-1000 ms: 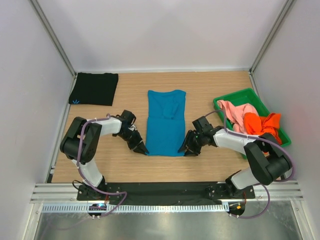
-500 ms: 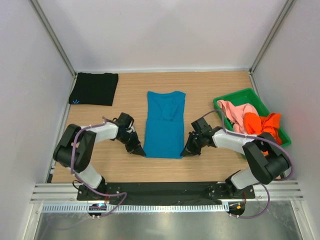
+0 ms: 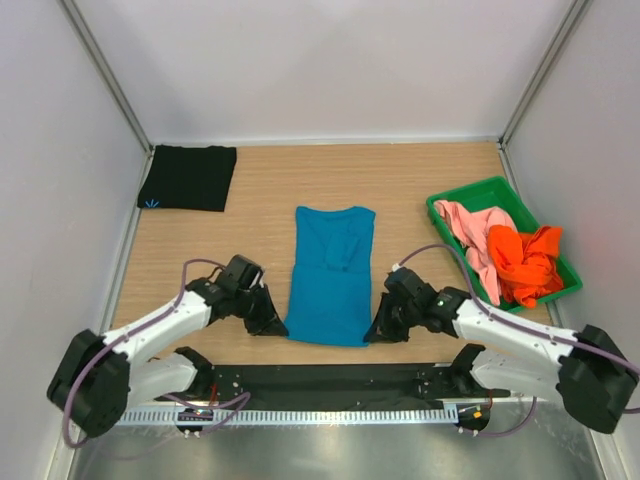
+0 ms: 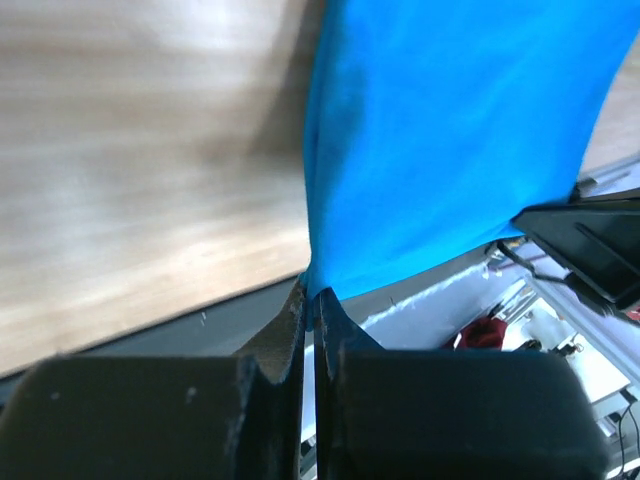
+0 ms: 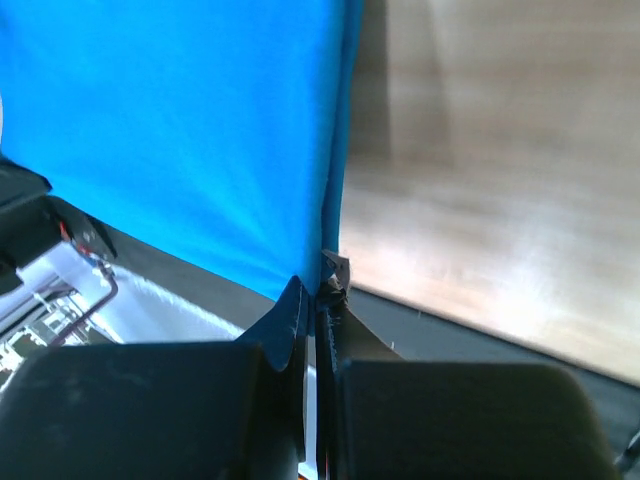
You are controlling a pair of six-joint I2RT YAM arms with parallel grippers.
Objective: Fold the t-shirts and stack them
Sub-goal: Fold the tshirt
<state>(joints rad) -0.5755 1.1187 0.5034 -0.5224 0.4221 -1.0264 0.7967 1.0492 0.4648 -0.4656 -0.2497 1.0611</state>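
Clamping near corners of teal shirt (image 3: pixel 330 275): left gripper (image 3: pixel 272 326), right gripper (image 3: pixel 375 333) both closed on cloth; hem drawn nearer than before.

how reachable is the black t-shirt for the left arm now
Probably not yet: the left gripper is shut on the teal t-shirt. Nothing lies between it and the black t-shirt, so likely once it lets go.
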